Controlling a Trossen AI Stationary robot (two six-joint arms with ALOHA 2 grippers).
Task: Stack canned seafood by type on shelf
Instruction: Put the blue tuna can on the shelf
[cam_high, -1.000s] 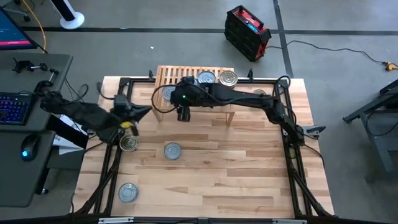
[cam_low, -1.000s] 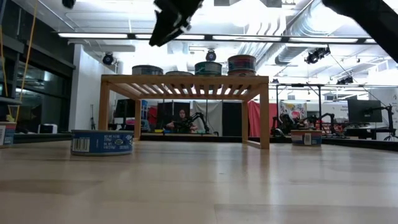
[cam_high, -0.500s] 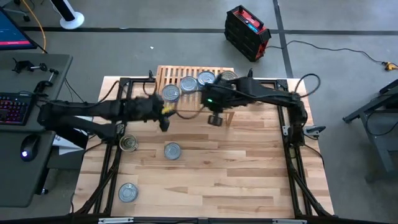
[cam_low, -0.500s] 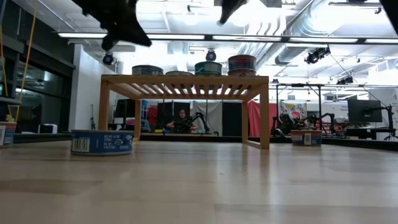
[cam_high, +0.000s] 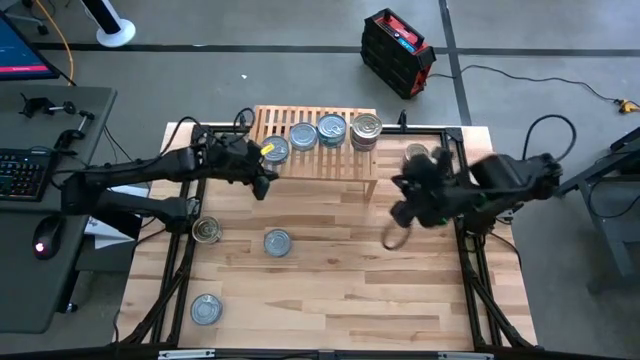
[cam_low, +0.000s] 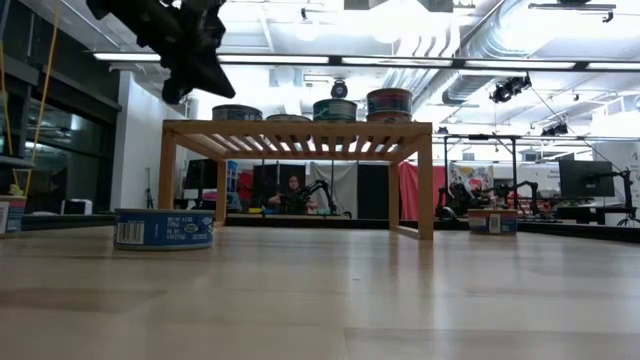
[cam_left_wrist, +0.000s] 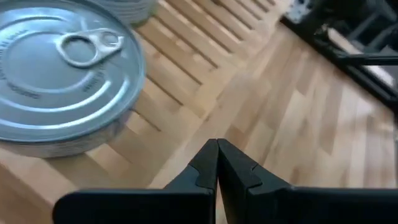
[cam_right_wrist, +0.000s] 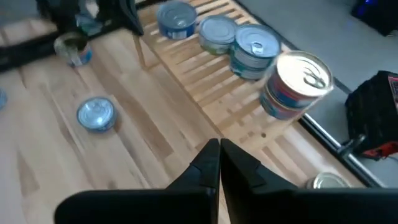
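- Standing at the table's far edge, a low light-wood shelf (cam_high: 318, 160) with a slatted top and side legs, bearing four groups of flat round tins in a row.
- Reading from the left-arm end in the high view: a silvery-blue tin (cam_high: 275, 150), a second silvery-blue tin (cam_high: 303, 135), a taller blue-lidded stack (cam_high: 332, 128), then a gold-toned stack (cam_high: 367, 127) with red and blue labels.
- Showing in the low view as two low tins and two taller stacks on the slats.
- Lying loose on the plank tabletop: a gold-lidded tin (cam_high: 207, 231) near the left edge, a blue-lidded tin (cam_high: 277, 242) in the middle, another blue-lidded tin (cam_high: 205, 309) toward the near left corner, and a gold-lidded tin (cam_high: 417, 153) just past the shelf's right leg.
- Hovering at the shelf's left end, just beside the leftmost tin, the left gripper (cam_left_wrist: 217, 163), fingers pressed together and holding nothing.
- Hanging over bare planks right of the shelf, the right gripper (cam_right_wrist: 219, 160), likewise clamped shut and empty.
- Differing from a second ago: right arm pulled back from above the shelf to the table's right side, its fingers gone from spread to closed.
- Swung meanwhile from the table's left edge to the shelf: the left arm.
- Unmoved since then: every tin.
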